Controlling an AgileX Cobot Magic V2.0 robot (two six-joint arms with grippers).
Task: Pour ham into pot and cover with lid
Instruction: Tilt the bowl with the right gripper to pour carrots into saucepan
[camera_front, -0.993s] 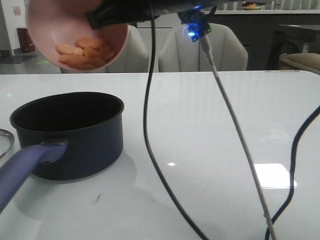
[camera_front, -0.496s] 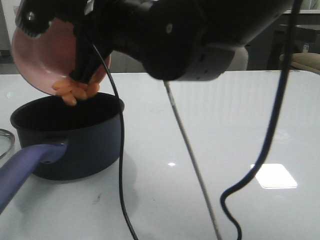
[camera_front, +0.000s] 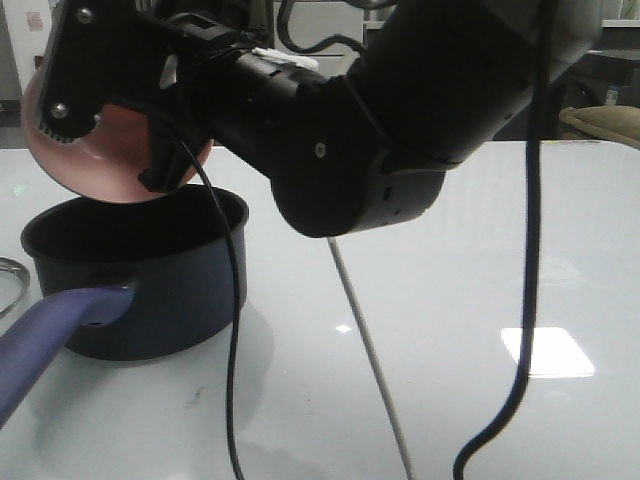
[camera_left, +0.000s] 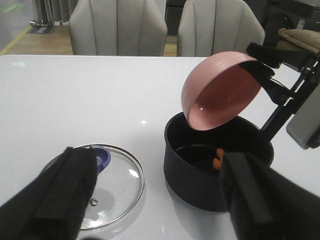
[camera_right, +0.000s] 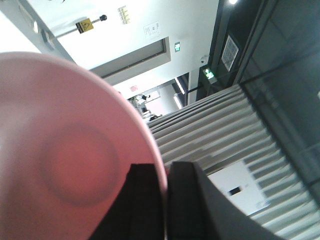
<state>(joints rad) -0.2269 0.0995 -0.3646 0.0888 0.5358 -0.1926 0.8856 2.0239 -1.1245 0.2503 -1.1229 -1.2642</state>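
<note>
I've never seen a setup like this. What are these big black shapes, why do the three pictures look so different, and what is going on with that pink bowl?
The black shapes are two robot arms ending in fingers. One picture looks forward over the white table; the other two come from cameras on each arm's wrist. The right gripper pinches the rim of the pink bowl, tipped upside-down over the dark blue pot. The left wrist view shows the bowl looking empty and a few orange ham pieces inside the pot. The left gripper is open, holding nothing, above the glass lid, which lies flat on the table beside the pot, not yet on it.
</note>
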